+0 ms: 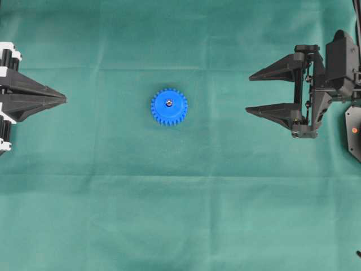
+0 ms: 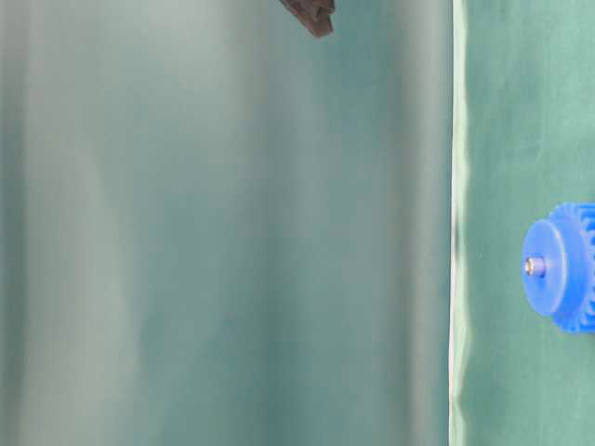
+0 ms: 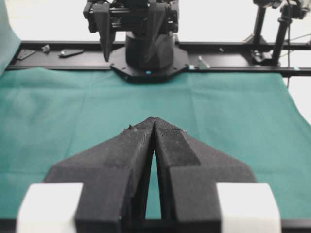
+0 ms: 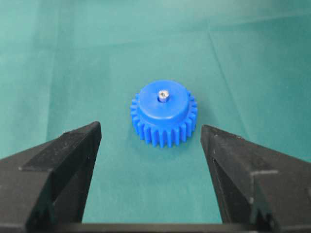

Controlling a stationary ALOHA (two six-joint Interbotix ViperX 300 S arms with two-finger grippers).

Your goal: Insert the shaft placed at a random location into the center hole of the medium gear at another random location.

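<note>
The shaft (image 4: 163,95) stands upright in the gear (image 4: 164,113), straight ahead of the right pincer (image 1: 251,93), whose jaws gape wide and empty, while the left pincer (image 1: 63,99), pressed closed on nothing, sits farther off.

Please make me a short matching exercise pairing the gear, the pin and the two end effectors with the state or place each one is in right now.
Column one:
1. bright blue plastic toothed gear
2. small silver-grey metal pin
3. left end effector
4. right end effector

Column two:
A. shut, tips together, at the left edge of the overhead view
B. seated upright in the centre hole
C. open and holding nothing, apart from the gear
D. lying flat on the green cloth, between the two arms

Pairs: 1-D, 2-B, 3-A, 4-C
</note>
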